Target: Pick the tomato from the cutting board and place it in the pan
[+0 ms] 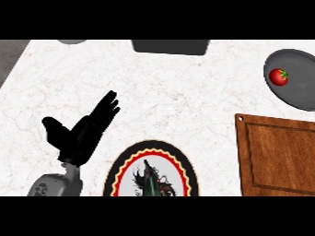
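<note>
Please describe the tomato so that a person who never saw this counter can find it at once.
Look at the far right of the white counter, beyond the wooden cutting board, where a grey pan lies. The tomato sits inside it, near its left rim: the only small red thing there.

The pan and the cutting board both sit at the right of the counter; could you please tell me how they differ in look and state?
The pan is round and grey, while the cutting board is rectangular, brown wood with a recessed middle. The pan holds the tomato; the cutting board shows nothing on it. The pan lies farther from the robot, the cutting board nearer. Both rest flat on the white counter.
</note>
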{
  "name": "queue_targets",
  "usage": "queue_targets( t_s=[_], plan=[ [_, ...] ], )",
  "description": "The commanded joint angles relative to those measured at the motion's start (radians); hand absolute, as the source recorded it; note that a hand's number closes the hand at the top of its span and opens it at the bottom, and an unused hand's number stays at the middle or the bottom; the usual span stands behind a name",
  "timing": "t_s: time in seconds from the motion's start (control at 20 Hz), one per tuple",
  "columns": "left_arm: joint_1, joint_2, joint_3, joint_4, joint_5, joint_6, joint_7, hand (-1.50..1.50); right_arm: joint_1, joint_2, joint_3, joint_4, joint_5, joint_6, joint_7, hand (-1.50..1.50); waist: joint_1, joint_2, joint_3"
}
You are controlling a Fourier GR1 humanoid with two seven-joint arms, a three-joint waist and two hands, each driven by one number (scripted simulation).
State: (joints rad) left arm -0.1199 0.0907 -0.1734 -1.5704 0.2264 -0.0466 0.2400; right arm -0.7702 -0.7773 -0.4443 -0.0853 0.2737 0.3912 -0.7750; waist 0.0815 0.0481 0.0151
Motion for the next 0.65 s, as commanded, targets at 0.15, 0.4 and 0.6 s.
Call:
queue_targets(
  t_s=[0.15, 0.4, 0.6],
  plan=[
    [0.016, -0.005, -0.002, 0.02, -0.011, 0.003, -0.02, 0.0, 0.059, -0.043, 0.003, -0.026, -0.003, 0.169, -0.085, -1.5, -0.007, -0.001, 0.001],
    [0.01, 0.012, 0.02, -0.018, 0.01, 0.0, 0.01, 0.0, 0.104, -0.092, 0.01, -0.052, -0.003, 0.243, -0.105, -1.5, -0.02, -0.012, 0.002],
    [0.029, 0.015, 0.014, -0.011, 0.007, -0.006, 0.006, 0.0, 0.126, -0.066, 0.027, -0.069, 0.007, 0.229, -0.107, -1.5, -0.009, -0.011, 0.002]
  ],
)
